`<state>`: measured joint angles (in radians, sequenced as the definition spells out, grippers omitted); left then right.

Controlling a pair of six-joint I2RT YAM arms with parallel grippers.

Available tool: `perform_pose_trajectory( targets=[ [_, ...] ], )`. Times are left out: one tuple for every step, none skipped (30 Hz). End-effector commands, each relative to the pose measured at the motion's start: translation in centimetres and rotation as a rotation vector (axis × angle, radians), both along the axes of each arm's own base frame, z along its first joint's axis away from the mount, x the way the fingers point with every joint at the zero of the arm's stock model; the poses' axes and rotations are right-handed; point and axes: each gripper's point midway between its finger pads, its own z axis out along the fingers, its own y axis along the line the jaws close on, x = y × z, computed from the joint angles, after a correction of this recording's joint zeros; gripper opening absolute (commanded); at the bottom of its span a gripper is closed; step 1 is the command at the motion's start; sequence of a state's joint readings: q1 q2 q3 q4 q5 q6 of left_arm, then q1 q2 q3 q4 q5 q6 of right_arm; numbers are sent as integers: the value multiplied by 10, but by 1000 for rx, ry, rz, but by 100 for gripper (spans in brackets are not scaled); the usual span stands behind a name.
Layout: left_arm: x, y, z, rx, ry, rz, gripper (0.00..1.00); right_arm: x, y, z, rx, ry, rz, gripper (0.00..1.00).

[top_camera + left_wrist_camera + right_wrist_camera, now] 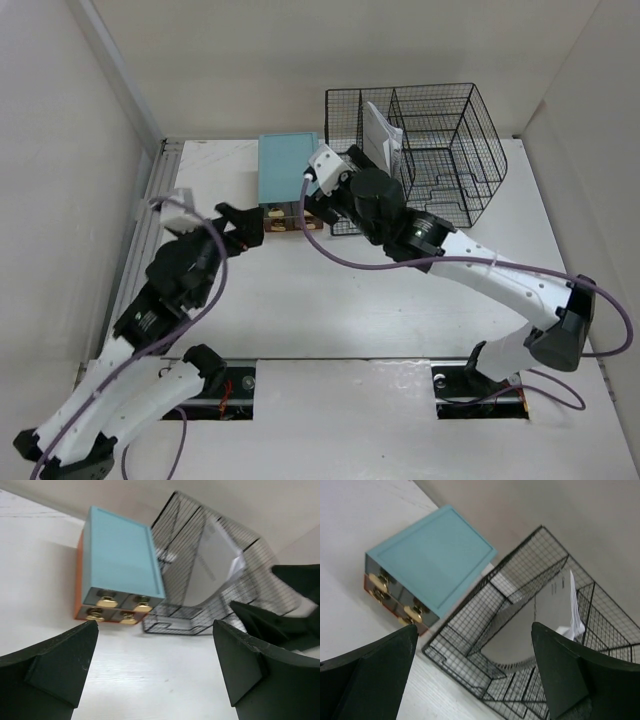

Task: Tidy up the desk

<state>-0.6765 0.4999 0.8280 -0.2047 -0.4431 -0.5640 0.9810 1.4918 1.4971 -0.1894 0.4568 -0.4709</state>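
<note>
Overhead above desk [330, 310], close wrists share rack [470, 160]

Left arm [130, 395], right arm [500, 278]: white shells on the long links, round black joints. One purple cable [629, 330] loops along each arm. White camera block [325, 162] at the wrist. Left gripper [154, 630], right gripper [474, 630]: matt black, wedge-shaped fingers.

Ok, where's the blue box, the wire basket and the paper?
blue box [286, 170], top view, its flat top.
wire basket [488, 170], top view, its right side wall.
paper [382, 135], top view, middle of the sheet.
</note>
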Motion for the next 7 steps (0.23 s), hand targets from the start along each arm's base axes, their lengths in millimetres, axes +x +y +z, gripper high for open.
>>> perform_pose_trajectory(
  targets=[
    [22, -16, -9, 272, 67, -42, 99, -4, -36, 13, 81, -19, -105, 100],
    [27, -18, -7, 315, 69, -46, 99, -2, -44, 13, 86, -18, -105, 100],
    [30, -19, -4, 348, 70, -49, 99, -1, -49, 17, 116, -19, -110, 100],
    [36, -20, -11, 404, 69, -46, 99, 2, -60, 21, 132, -21, -91, 100],
    [39, -21, -9, 416, 53, -45, 99, -3, -57, 21, 151, -9, -57, 100],
    [42, -23, -22, 442, 59, -49, 99, 6, -71, 26, 181, -9, -75, 100],
    [42, -22, -24, 447, 38, -47, 99, 7, -75, 24, 214, 12, -71, 100]
  ],
)
